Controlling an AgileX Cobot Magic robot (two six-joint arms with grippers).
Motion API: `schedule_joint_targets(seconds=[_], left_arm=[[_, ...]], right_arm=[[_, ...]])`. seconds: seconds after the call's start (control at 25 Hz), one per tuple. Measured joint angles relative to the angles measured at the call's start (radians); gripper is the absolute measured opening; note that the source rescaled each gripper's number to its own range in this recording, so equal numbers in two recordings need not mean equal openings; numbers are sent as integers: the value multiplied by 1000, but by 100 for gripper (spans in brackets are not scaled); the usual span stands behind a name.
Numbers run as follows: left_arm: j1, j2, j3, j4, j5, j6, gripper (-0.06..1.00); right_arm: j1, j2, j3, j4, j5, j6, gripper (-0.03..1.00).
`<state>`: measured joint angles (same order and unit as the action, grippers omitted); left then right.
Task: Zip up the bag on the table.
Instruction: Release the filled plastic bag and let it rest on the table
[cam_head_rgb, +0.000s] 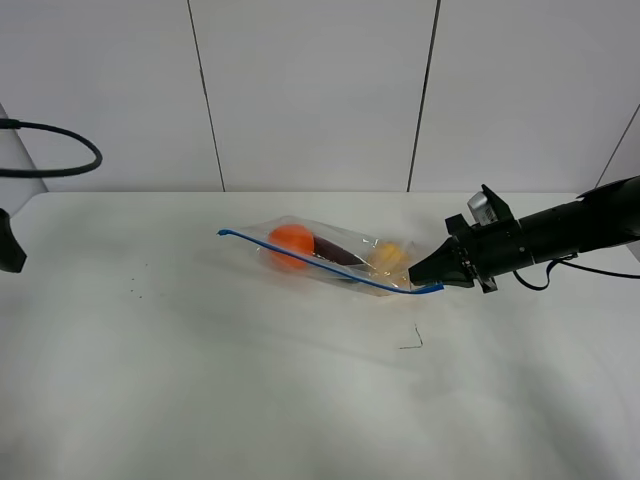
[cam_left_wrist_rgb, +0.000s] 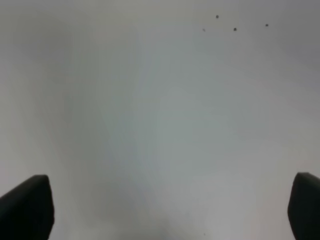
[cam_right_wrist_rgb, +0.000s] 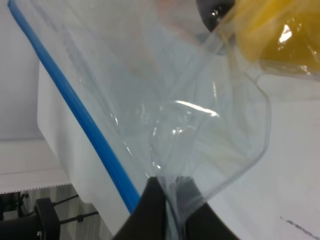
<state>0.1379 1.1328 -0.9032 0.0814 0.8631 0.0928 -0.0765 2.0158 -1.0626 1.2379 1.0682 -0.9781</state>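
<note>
The clear crinkly bag (cam_head_rgb: 345, 256) lies on the white table (cam_head_rgb: 250, 400), left of centre-right, with an orange, a dark and a yellow item showing through it. Its blue zipper strip (cam_head_rgb: 320, 266) runs along the near edge. My right gripper (cam_head_rgb: 420, 276) is shut on the bag's right-hand corner, just by the strip's end. In the right wrist view the two fingers pinch the plastic (cam_right_wrist_rgb: 175, 110) at the right gripper (cam_right_wrist_rgb: 170, 200), beside the blue strip (cam_right_wrist_rgb: 80, 110). My left gripper (cam_head_rgb: 8, 250) sits at the table's far left, away from the bag. The left gripper (cam_left_wrist_rgb: 167, 207) is open over bare table.
A small bent dark line is drawn on the table in front of the bag's right end. Tiny dark specks (cam_head_rgb: 135, 290) dot the left part. A black cable loop (cam_head_rgb: 60, 160) hangs at the far left. A panelled wall stands behind the table's back edge.
</note>
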Motion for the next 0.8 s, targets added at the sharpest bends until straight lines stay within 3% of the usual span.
schedule_joint_targets(seconds=[0.36, 0.56, 0.8], left_arm=[[0, -391, 267, -16, -26, 1, 100], [0, -575, 318, -81, 12, 2, 100], [0, -722, 360, -90, 96, 26, 100]], right_arm=[[0, 0, 0, 3, 0, -7, 0], [0, 0, 0, 3, 0, -7, 0], [0, 0, 0, 4, 0, -8, 0]])
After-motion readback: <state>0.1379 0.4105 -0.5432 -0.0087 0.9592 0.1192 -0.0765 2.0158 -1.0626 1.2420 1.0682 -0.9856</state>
